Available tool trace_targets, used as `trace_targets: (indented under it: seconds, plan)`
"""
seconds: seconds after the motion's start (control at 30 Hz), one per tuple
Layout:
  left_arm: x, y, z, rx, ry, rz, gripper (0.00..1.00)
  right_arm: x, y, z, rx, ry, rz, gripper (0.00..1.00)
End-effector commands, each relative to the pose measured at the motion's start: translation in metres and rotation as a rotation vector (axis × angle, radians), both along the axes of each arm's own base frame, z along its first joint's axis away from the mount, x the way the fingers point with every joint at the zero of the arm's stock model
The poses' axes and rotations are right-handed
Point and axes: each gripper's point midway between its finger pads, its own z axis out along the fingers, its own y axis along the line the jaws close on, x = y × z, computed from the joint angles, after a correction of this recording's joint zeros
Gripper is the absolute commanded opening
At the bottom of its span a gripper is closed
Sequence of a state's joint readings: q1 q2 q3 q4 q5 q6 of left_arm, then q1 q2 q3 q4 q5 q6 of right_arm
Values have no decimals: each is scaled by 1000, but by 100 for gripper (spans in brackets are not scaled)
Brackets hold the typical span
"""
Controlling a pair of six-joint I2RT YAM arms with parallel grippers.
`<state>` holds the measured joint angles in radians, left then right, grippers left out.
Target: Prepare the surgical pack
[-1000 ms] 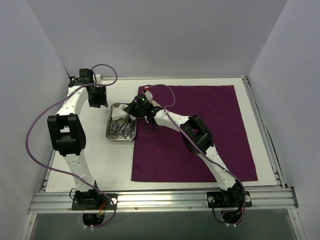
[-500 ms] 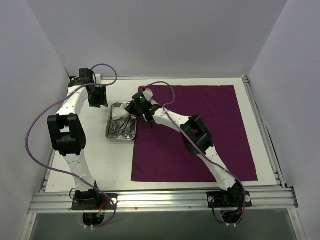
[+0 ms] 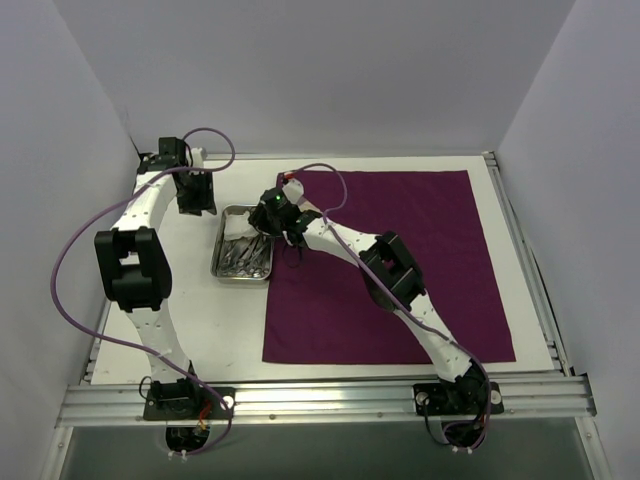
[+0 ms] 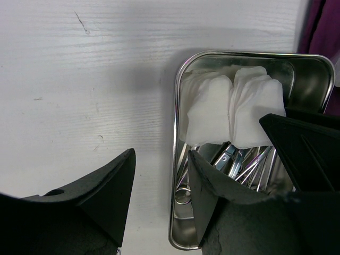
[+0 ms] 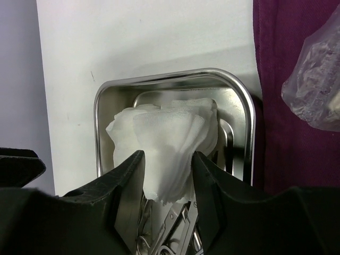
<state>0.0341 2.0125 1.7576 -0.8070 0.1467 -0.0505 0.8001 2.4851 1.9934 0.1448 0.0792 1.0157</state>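
Observation:
The steel tray (image 3: 216, 263) sits on the white table against the left edge of the dark purple cloth (image 3: 460, 230). White gauze pads (image 3: 238, 229) lie bunched at its far end, over thin metal instruments (image 3: 246, 258). My right gripper (image 3: 262, 222) hangs over that end. In the right wrist view its jaws (image 5: 167, 156) stand open, with the gauze (image 5: 164, 133) loose between the fingers and the instruments (image 5: 175, 234) below. My left gripper (image 4: 162, 159) is open and empty, held above the table just left of the tray.
A crumpled clear plastic bag (image 5: 319, 85) lies on the cloth (image 5: 276, 133) beside the tray's far right corner. White walls close in the table on three sides, and the left arm (image 3: 130, 265) arches along the left edge.
The right gripper has moved slightly left over the tray's far end and its jaws have spread apart around the gauze. The left arm has not moved.

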Motion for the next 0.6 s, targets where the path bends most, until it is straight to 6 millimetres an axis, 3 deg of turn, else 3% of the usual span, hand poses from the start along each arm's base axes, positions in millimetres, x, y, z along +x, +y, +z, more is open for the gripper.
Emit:
trace_targets:
  seconds: [0.0, 0.27, 0.47, 0.5, 0.57]
  plan:
    - [9, -5, 13, -18, -44, -13, 54, 9, -3, 51, 6, -87, -38, 38]
    - [13, -11, 38, -38, -86, -53, 54, 16, -6, 101, -29, -212, -28, 41]
    - [11, -37, 68, -117, -151, -201, 37, 18, -18, 146, -34, -290, -28, 41]
    - [9, -49, 71, -148, -162, -261, 36, 17, -22, 159, -25, -307, -32, 40]
    - [3, -65, 65, -158, -134, -321, 33, 20, -38, 159, -50, -306, -45, 37]
